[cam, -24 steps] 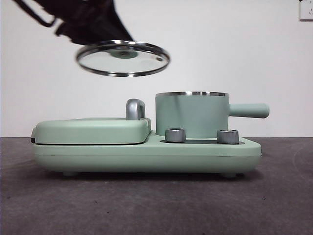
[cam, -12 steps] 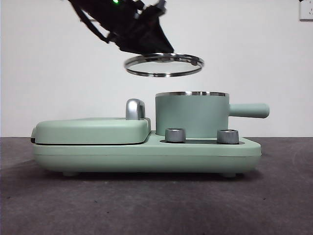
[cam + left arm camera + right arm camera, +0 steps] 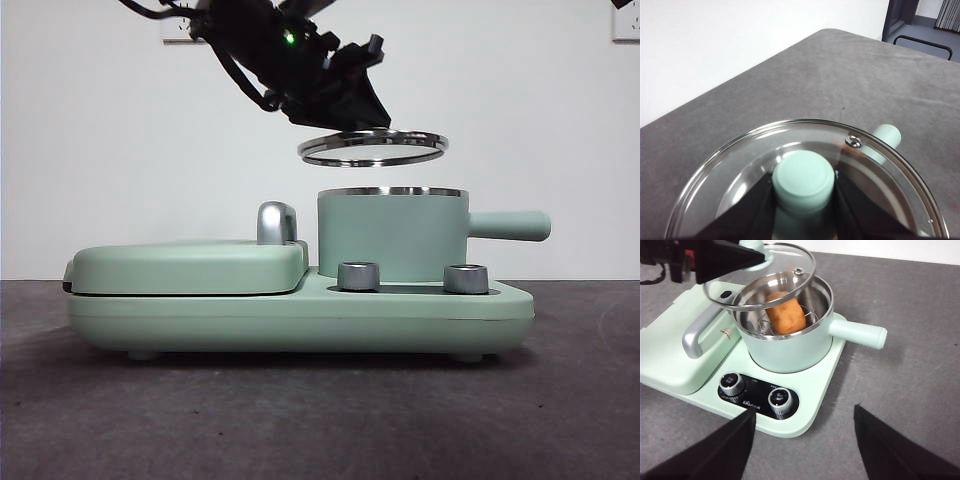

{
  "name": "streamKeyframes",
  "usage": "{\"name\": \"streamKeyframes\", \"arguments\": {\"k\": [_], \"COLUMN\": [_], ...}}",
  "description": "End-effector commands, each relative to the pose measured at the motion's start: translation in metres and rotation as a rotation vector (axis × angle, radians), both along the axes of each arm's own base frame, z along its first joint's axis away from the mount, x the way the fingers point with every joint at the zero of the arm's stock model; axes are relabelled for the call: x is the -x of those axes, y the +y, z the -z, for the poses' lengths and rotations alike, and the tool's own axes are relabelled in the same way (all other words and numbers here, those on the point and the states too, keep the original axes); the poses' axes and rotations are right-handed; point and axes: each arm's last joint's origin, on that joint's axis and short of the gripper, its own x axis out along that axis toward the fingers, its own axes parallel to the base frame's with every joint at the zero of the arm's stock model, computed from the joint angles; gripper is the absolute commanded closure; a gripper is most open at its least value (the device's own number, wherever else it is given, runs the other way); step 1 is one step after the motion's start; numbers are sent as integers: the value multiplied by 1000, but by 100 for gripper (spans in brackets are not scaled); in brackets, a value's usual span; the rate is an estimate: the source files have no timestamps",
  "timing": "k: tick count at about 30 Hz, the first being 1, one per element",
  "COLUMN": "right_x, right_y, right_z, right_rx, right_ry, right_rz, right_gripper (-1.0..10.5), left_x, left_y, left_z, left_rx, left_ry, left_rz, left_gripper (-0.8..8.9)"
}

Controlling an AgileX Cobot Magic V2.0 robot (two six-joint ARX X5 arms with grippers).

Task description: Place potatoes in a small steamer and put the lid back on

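Observation:
The glass lid (image 3: 372,148) with a steel rim hangs nearly level a little above the mint-green steamer pot (image 3: 392,235), set slightly toward the griddle side. My left gripper (image 3: 352,100) is shut on the lid's mint knob (image 3: 803,179). In the right wrist view the orange-brown potato (image 3: 785,313) lies on the rack inside the pot (image 3: 785,352), with the lid (image 3: 760,277) partly over it. My right gripper (image 3: 805,440) is open and empty, above the table on the control-knob side of the appliance.
The pot stands on a mint-green base (image 3: 300,315) with two steel knobs (image 3: 358,276) and a closed flat griddle (image 3: 185,265) with a chrome handle (image 3: 277,222). The pot's straight handle (image 3: 510,225) sticks out sideways. Dark grey table (image 3: 320,420).
My left gripper has carried the lid sideways from above the griddle to above the pot, lowering and levelling it.

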Motion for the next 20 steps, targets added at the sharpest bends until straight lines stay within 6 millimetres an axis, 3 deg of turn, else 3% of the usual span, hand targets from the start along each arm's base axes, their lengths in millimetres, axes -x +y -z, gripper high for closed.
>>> {"name": "streamKeyframes", "arguments": {"k": [1, 20], "right_x": [-1, -1], "right_y": [0, 0], "right_z": [-2, -1], "right_rx": [1, 5], "right_ry": [-6, -1], "right_rz": [23, 29], "right_gripper": [640, 640], "left_x": [-7, -16], "left_y": [-11, -22], "left_z": [-4, 25], "left_rx": [36, 14], "left_ry": [-64, -26], "left_rz": [15, 32], "left_gripper": [799, 799]}}
